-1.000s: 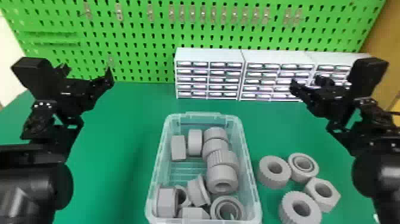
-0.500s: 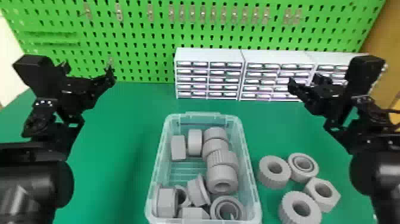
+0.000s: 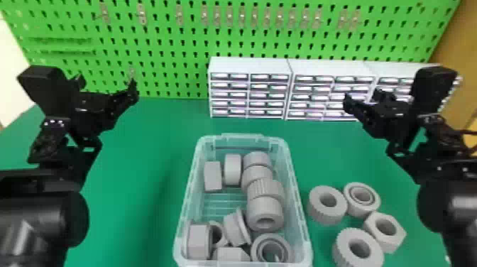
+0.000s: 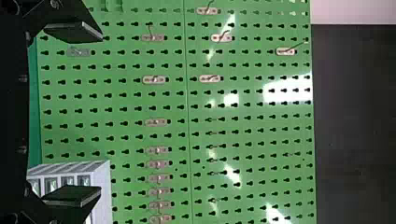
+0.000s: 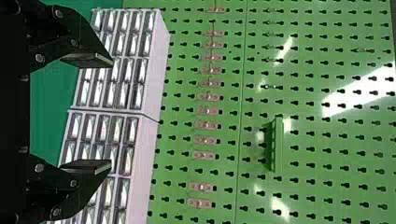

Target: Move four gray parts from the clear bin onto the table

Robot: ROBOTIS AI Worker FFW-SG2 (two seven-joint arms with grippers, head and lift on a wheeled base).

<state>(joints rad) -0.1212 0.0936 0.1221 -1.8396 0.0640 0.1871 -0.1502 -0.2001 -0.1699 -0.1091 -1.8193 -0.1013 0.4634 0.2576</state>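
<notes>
My left gripper (image 3: 108, 82) is raised over the table's left side, away from the clear bin (image 3: 191, 199); in the left wrist view the left gripper (image 4: 102, 114) has its fingers wide apart with nothing between them. Over the right side hangs my right gripper (image 3: 362, 96), and the right wrist view has the right gripper (image 5: 112, 114) open and holding nothing. Inside the bin lie several gray parts, among them a ribbed ring (image 3: 266, 188), a block (image 3: 213, 176) and a flanged piece (image 3: 235, 227). Right of the bin, a ribbed ring (image 3: 327, 205), a double ring (image 3: 362, 199), a hex nut (image 3: 385, 232) and a toothed ring (image 3: 358, 248) rest on the table.
White drawer cabinets (image 3: 250, 65) stand behind the bin, near the right gripper. A green pegboard (image 3: 170, 35) with metal hooks rises along the table's back. Bare green tabletop (image 3: 131, 142) stretches left of the bin.
The right arm has barely moved. The left arm has barely moved, and the gray parts lie as before.
</notes>
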